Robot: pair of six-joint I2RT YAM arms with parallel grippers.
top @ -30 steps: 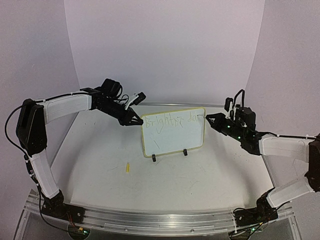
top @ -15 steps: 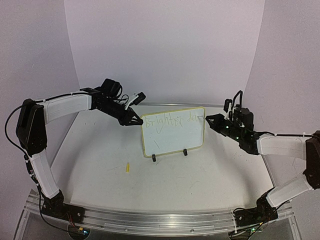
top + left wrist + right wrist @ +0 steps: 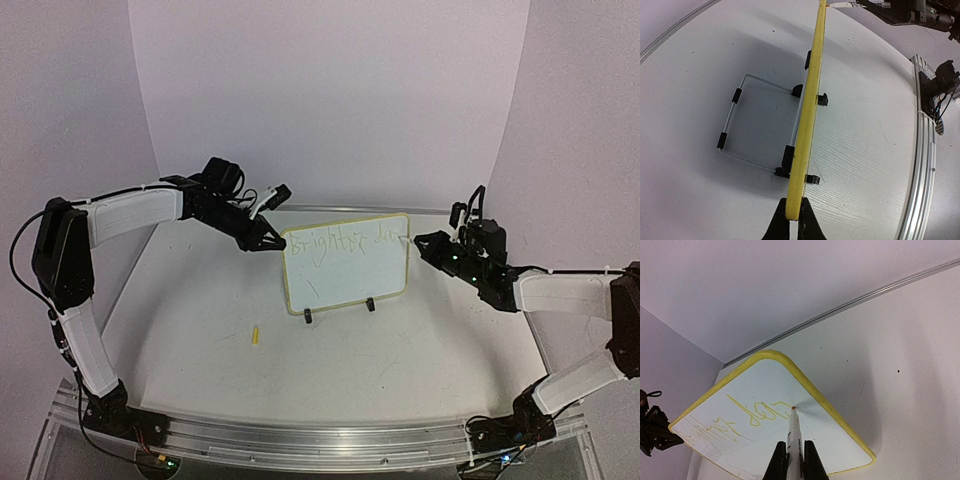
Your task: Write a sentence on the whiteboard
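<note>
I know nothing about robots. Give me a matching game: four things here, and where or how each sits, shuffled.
1 whiteboard
2 marker
3 small yellow piece
4 wire stand

A lying loose on the table in front of the board
B flat on the table behind the board
C standing upright
D tip touching the board's white face

Pairs: 1-C, 2-D, 3-A, 4-B

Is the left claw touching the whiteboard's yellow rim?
Touching. In the left wrist view the whiteboard rim ends between the two fingers of the left claw, which press it from both sides.
</note>
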